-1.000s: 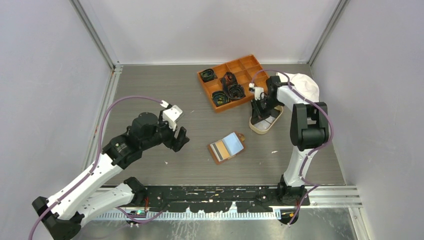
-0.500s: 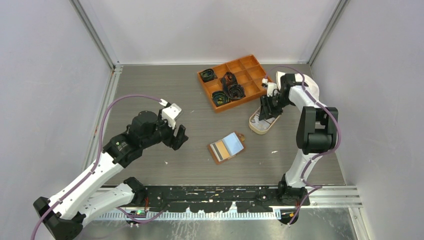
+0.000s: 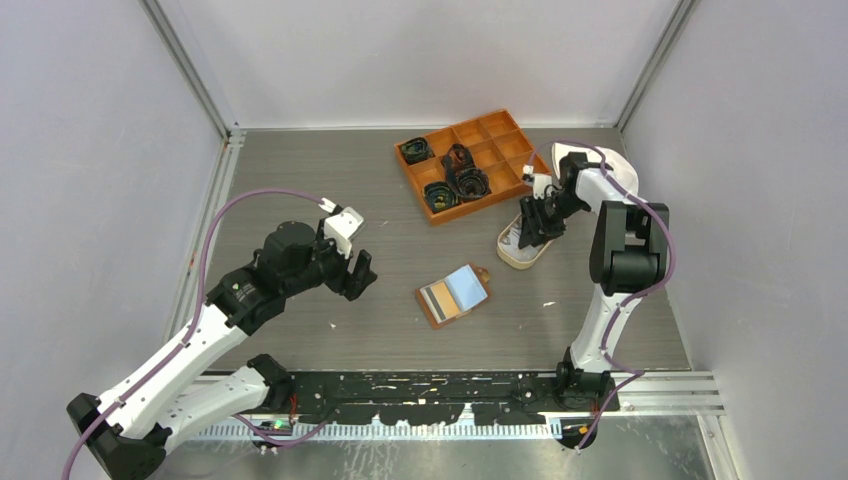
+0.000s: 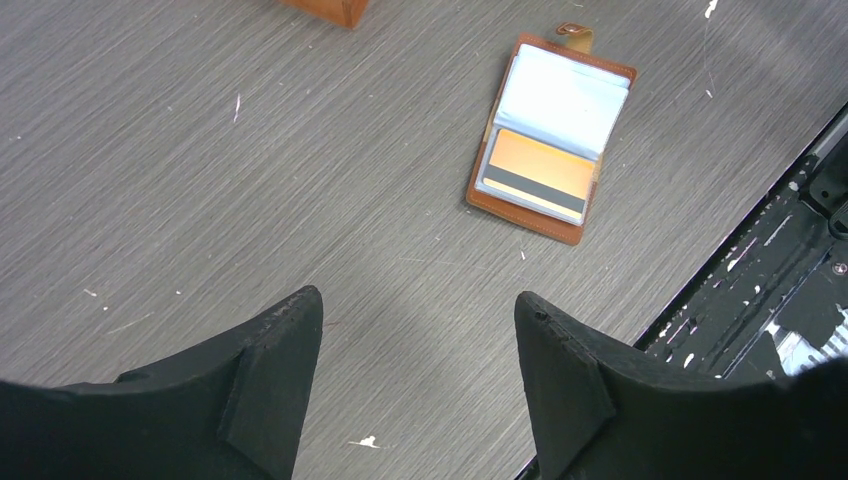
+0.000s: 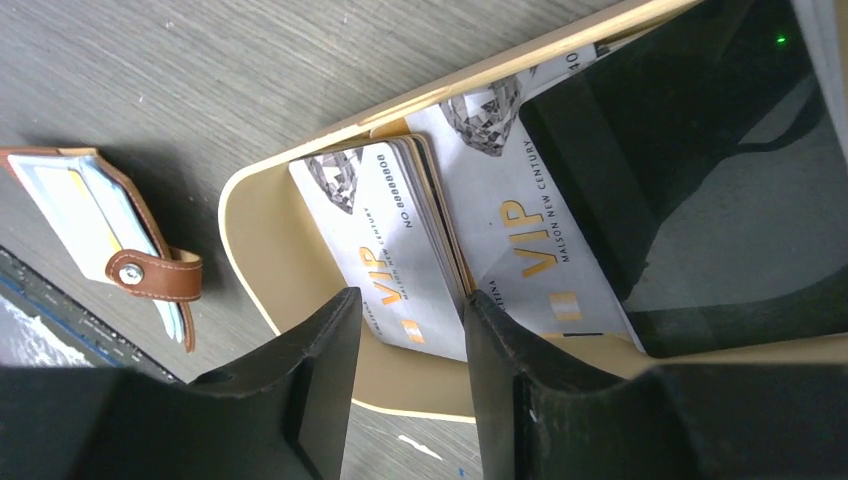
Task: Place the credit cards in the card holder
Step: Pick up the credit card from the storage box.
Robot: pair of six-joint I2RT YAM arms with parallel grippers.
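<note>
My right pincer (image 5: 412, 300) was partly open and empty, its fingertips straddling the near end of the credit cards (image 5: 385, 230), whose long axis ran ahead of me in the beige tray (image 5: 245, 225). I counted one tight stack, too close to number, and one card beside it. The single card holder (image 5: 70, 215) lay open to my left outside the tray, and my left pincer (image 4: 415, 320), wide and empty, was far from the cards.

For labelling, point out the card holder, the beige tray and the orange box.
card holder (image 4: 562, 95), left wrist view, pale upper sleeve.
beige tray (image 5: 262, 235), right wrist view, bare floor.
orange box (image 3: 498, 128), top view, empty compartment.
</note>
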